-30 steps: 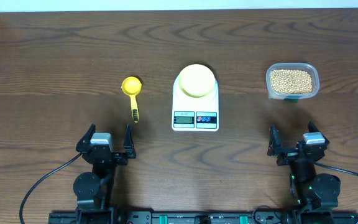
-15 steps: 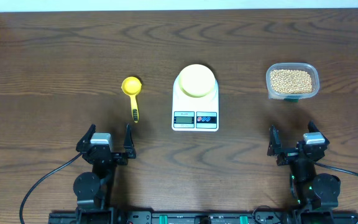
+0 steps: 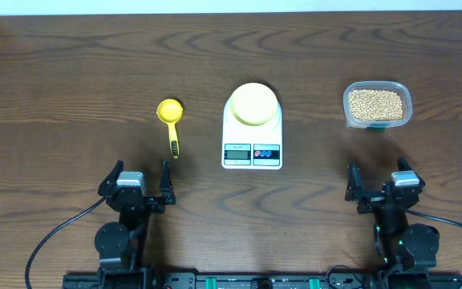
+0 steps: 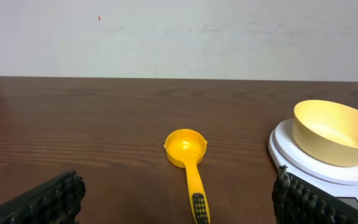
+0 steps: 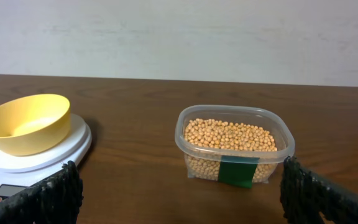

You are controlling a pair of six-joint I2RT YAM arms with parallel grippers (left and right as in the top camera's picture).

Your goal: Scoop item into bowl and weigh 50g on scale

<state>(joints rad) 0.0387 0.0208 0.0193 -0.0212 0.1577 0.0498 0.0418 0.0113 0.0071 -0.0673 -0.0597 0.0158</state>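
Overhead, the left jaws and the right jaws both stand wide and empty at the near edge of the tabletop (image 3: pixel 70 96). Just beyond the left pair lies the scoop (image 3: pixel 172 131), handle toward the arm, cup away. Gripping it squarely, low on the handle, should keep the cup level. Further right, the scale (image 3: pixel 252 151) carries the bowl (image 3: pixel 253 104), empty and centred on its platform. Well apart to the right sits the tub (image 3: pixel 408 104) of beans (image 3: pixel 375 102). Shallow scoops and small pours would likely suit nearing the target weight without jolting the bowl.
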